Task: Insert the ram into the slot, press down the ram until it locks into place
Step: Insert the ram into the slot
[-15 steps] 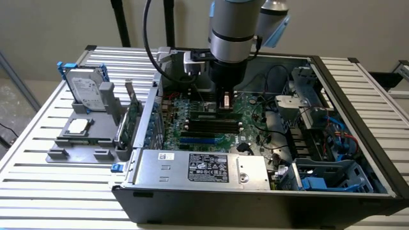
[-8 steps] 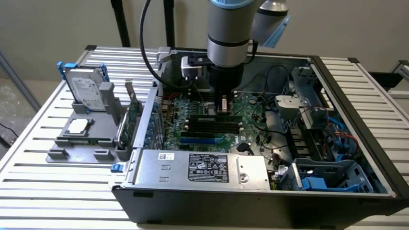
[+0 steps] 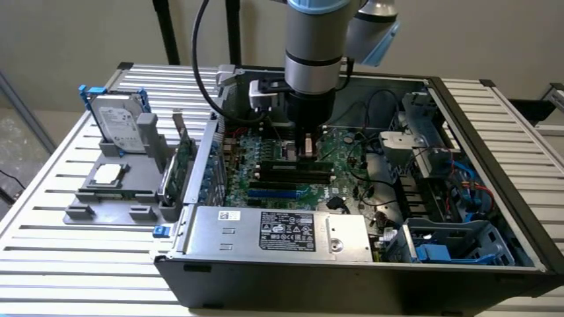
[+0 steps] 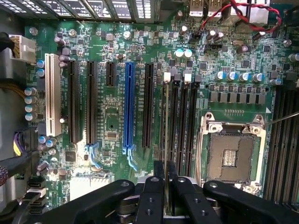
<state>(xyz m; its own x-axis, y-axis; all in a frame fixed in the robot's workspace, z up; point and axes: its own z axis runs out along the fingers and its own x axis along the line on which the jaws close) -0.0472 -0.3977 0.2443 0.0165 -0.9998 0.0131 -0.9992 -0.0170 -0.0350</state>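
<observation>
I am reaching down into the open computer case (image 3: 493, 165), and my gripper (image 3: 307, 148) is hanging over the green motherboard (image 4: 112, 116) near its middle. My fingers (image 4: 153, 198) are standing narrow and are pinching the ram (image 4: 166, 130) between them. From the wrist view I am seeing the ram edge-on, as a thin line running out from between my fingertips. It is lying along the slot (image 4: 167, 77), the outermost of the parallel black memory sockets, on the side of the blue connector slot (image 4: 129, 109). The slot's white end clip is showing just past the ram's far end. I cannot tell whether the ram is touching the slot or sitting just above it. The square silver processor socket (image 4: 232, 156) is lying on the other side of the memory sockets.
</observation>
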